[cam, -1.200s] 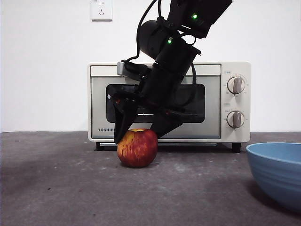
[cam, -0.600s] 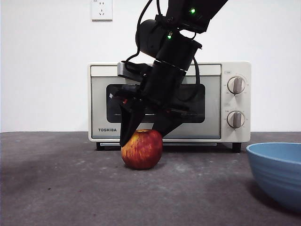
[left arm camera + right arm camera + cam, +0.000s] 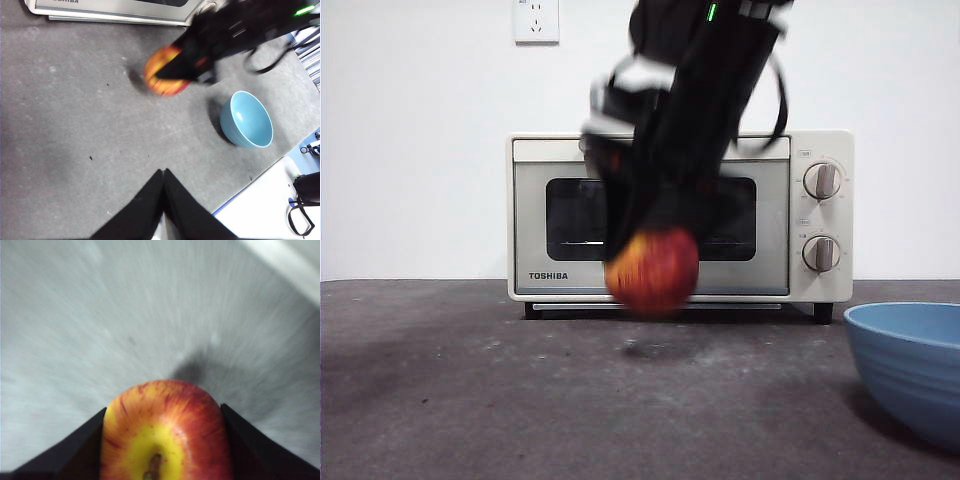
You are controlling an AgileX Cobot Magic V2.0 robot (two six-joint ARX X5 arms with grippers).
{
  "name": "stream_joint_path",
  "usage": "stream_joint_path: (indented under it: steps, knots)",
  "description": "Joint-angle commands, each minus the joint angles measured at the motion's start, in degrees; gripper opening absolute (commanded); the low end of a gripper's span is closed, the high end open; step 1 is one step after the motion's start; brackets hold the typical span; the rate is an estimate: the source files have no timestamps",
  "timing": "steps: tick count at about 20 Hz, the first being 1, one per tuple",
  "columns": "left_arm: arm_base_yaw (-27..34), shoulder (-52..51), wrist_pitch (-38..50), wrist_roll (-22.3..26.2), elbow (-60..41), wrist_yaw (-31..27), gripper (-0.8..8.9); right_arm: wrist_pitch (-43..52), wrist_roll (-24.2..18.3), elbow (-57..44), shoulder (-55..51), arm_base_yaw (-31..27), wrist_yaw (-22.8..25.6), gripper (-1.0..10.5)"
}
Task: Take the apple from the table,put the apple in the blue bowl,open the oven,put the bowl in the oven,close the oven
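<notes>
Lifted off the bench (image 3: 470, 400) since the earlier frames, the apple (image 3: 652, 272) now hangs blurred in mid-air at the centre of the front view, a faint shadow on the grey surface beneath it; half a second ago it sat on that surface. Going left to right in the front view: a white wall socket (image 3: 536, 20) sits at the upper left, then the cream oven (image 3: 530, 210) with its door shut stands across the middle, behind the apple. The right hand (image 3: 655, 250) comes down from the top centre, dark and smeared by motion, its two jaws clamped against opposite sides of the apple; the right wrist view shows the fruit wedged tight between them, stem end facing the camera. Two round knobs (image 3: 820, 181) sit on the oven's right panel. The blue bowl (image 3: 910, 365) stands at the lower right edge, cut off by the frame, well apart from the apple and holding nothing that shows. In the left wrist view the left hand (image 3: 163, 172) hangs above bare bench, its jaws pressed together on nothing, near the bottom centre.
</notes>
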Motion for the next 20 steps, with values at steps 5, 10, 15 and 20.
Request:
stream_joint_path:
  steps: [5,10,15,20]
  knots:
    - [-0.13,0.28,1.11,0.72,1.07,0.04,0.07,-9.73,-0.55,1.18,-15.56,0.61,0.22,0.0]
    - [-0.13,0.28,1.16,0.74,1.07,0.04,0.07,-17.70,-0.79,-0.35,-27.39,0.61,3.19,0.0]
    - [-0.13,0.28,1.16,0.72,1.07,0.04,0.07,-16.22,0.77,-15.45,-41.40,-0.33,7.39,0.0]
    - [-0.13,0.28,1.16,0.72,1.07,0.04,0.07,-7.08,4.55,-32.92,-51.15,-2.75,7.85,0.0]
